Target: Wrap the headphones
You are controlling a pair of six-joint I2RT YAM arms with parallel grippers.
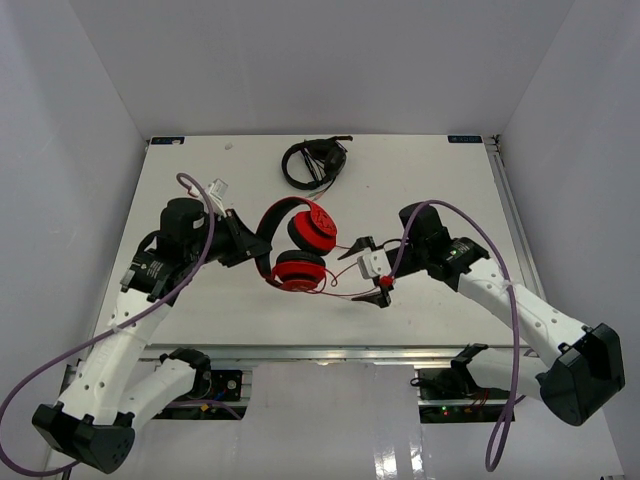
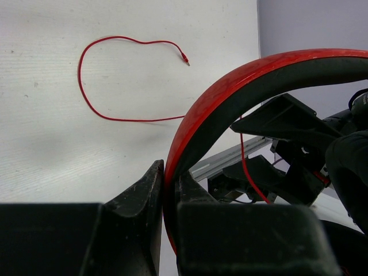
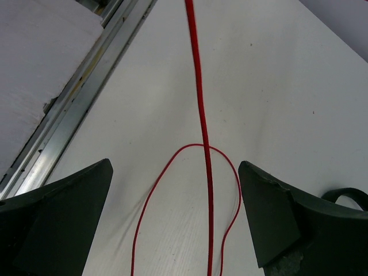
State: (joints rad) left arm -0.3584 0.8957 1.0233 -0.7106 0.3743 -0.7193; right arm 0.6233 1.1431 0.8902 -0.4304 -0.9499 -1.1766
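White table in a white-walled booth, red headphones above its middle.
Nearest, a metal rail edged the matte white table. Beyond it, the left gripper was pinched on the headband of the headphones, which hung above mid-table. The right gripper stood spread wide, the thin red cable running between its jaws. Farther back lay black headphones, then plain white walls.
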